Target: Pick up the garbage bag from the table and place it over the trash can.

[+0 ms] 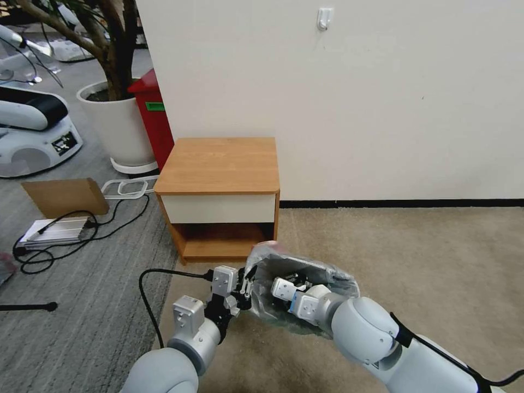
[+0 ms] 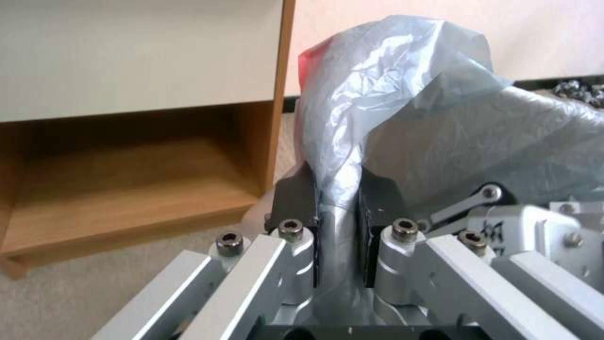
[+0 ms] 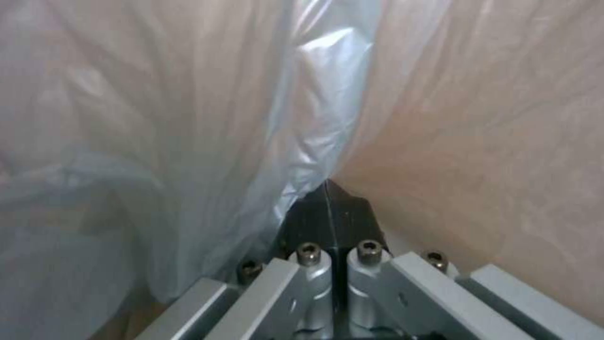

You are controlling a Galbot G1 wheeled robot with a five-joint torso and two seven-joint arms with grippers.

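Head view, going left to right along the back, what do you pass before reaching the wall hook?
White plant pot → red bin → table → wall hook.

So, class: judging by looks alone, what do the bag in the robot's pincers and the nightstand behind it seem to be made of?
The garbage bag: thin grey plastic film, probably; translucent, wrinkled and glossy, with a pinkish edge, pinched in the left pincer. The table: seemingly wood or wood-look laminate, matt light brown with faint grain, with a smooth white drawer front.
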